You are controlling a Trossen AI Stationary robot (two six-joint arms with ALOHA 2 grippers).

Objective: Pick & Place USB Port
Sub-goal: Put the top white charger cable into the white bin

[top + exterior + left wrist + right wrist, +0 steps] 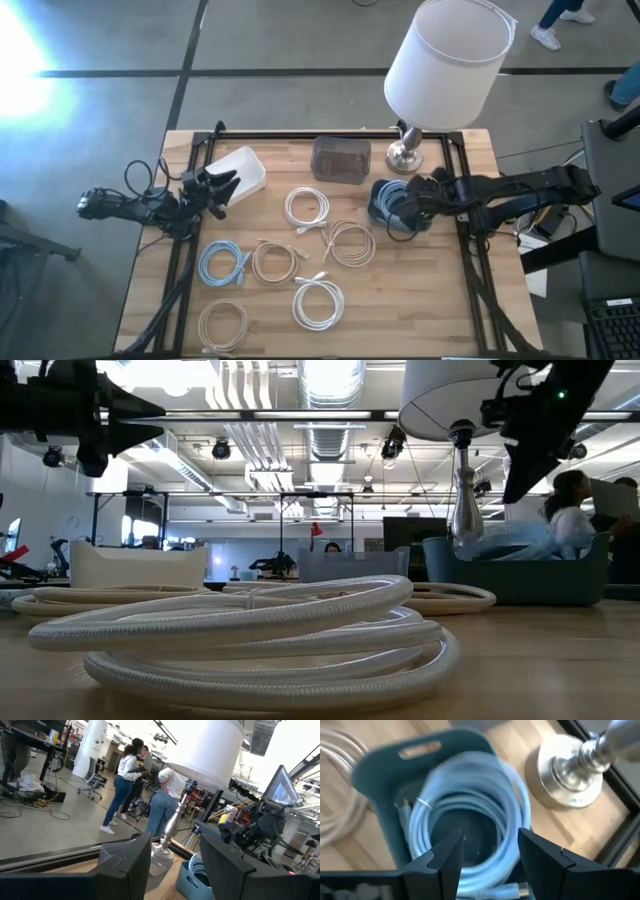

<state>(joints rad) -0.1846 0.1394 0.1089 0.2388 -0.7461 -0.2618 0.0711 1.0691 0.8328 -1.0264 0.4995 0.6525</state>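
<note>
My right gripper (pixel 487 852) over blue bin (pixel 385 827), fingers part open, holding nothing. Coiled light-blue USB cable (pixel 470 805) lies inside the bin, loops round and glossy, silver plug at one end. Bin: matte blue plastic, handle slot in the wall. Just beside it, lamp (pixel 442 62) with polished metal base on wood-grain table (pixel 420 300). My left gripper (pixel 222 187) by white bin (pixel 240 170), fingers apart, empty. Clear bin (pixel 341 158) between the 2 others. White, tan, blue cable coils on the table.
</note>
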